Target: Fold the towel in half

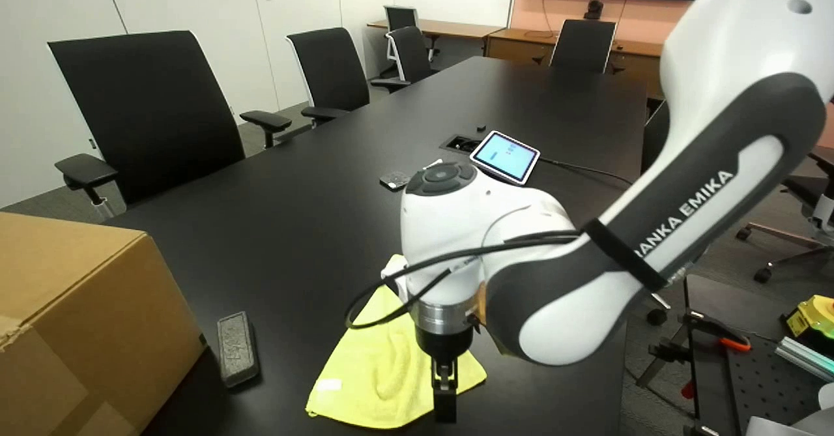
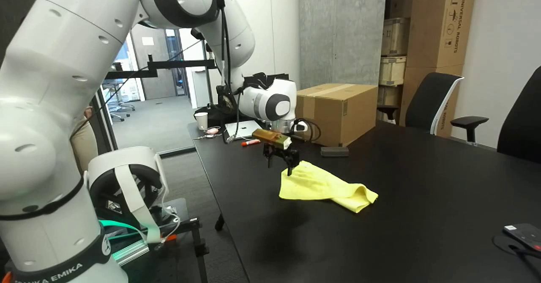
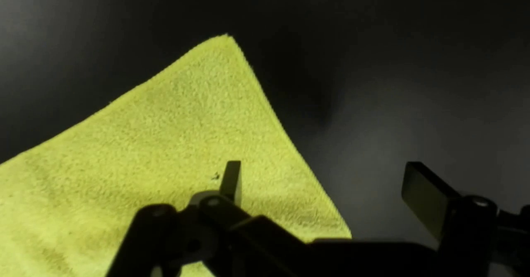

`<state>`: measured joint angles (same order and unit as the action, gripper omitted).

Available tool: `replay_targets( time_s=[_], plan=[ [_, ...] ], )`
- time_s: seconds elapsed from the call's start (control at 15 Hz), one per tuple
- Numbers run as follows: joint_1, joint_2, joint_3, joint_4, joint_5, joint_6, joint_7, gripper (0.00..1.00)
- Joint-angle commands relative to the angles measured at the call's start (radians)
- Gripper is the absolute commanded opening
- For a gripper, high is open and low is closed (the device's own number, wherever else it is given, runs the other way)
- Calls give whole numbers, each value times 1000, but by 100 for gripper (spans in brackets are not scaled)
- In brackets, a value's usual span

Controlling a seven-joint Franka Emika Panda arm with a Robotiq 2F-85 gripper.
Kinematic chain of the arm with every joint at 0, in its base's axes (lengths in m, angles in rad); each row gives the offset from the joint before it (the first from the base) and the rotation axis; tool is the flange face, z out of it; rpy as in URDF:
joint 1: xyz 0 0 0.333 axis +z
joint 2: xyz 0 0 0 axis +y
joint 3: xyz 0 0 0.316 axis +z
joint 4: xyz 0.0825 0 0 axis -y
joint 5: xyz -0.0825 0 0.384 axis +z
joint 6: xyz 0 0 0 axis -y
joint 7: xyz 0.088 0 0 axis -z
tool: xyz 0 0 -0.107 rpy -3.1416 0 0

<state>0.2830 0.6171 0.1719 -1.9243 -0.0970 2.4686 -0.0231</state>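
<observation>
The yellow towel (image 1: 365,371) lies loosely spread on the black table in both exterior views. Its far end (image 2: 359,196) is rumpled and turned over on itself; part of it is hidden behind the arm in an exterior view. Above the near part of the cloth hangs my gripper (image 2: 280,168), fingers pointing down. In the wrist view the jaws stand wide apart with nothing held between them. One finger (image 3: 232,179) is over the towel, the opposite finger (image 3: 426,198) over bare table. A towel corner (image 3: 225,45) points away ahead of the gripper (image 3: 323,165).
A cardboard box (image 2: 338,109) and a grey eraser-like block (image 1: 237,348) sit beyond the towel. A tablet (image 1: 505,156) stands further along the table (image 2: 422,232). A red marker (image 2: 250,142), laptop (image 2: 243,129) and white cup (image 2: 201,121) lie near the table's end.
</observation>
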Motion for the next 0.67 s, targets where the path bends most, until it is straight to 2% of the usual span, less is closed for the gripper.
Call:
replay_targets(
  time_s=[0.0, 0.27, 0.6],
  plan=[
    [1, -67, 2, -150, -43, 114, -34, 100],
    [-10, -74, -11, -231, -90, 220, -60, 100],
    [-32, -88, -30, -275, -116, 275, -89, 100]
  ],
)
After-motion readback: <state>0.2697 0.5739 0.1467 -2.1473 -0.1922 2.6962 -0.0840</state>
